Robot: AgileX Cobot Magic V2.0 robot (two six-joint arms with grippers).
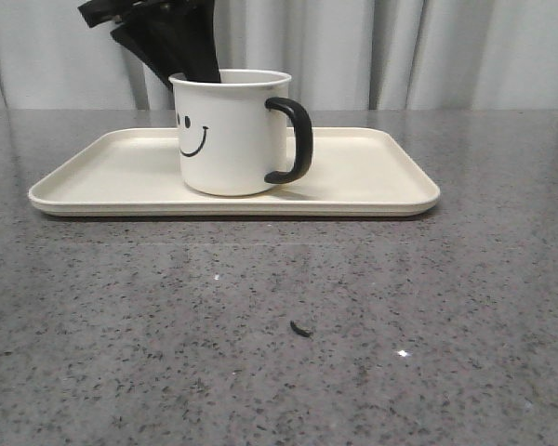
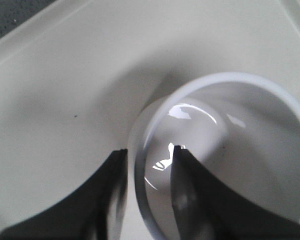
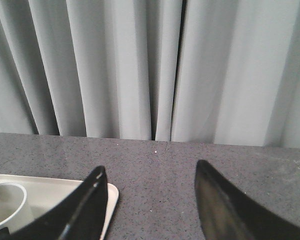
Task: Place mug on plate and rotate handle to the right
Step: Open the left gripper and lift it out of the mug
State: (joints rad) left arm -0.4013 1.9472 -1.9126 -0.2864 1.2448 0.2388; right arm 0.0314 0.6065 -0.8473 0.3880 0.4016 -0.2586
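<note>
1. Most of the left gripper [image 2: 147, 160] is cut off by the top picture edge in the front view; only its dark lower part shows, dipping behind the rim.
2. In the left wrist view the fingers [image 2: 190, 190] are cut off by the picture edge and look a bit blurry.
3. That view shows one finger inside the mug [image 2: 225, 150] and one outside, with the white wall between them. The fingers are close on the wall, but a thin gap seems to show, so I cannot tell if they squeeze it.
4. The right gripper [image 3: 147, 172] has its fingers [image 3: 85, 210] wide apart with nothing between them. Their lower ends are cut off.
5. The mug stands upright on the plate [image 1: 372, 177], a little left of the middle.
6. The handle [image 1: 294, 139] sticks out to the right side. The smiley face is turned toward the left, and part of it curves out of sight.
7. Beside the right fingers, a corner of the plate [image 3: 107, 192] and a bit of the mug [image 3: 7, 205] peek in.
8. The grey speckled surface [image 1: 279, 372] has a small dark scrap [image 1: 300, 328] on it, well in front of the plate.
9. A pale curtain [image 3: 140, 65] hangs behind the surface.
</note>
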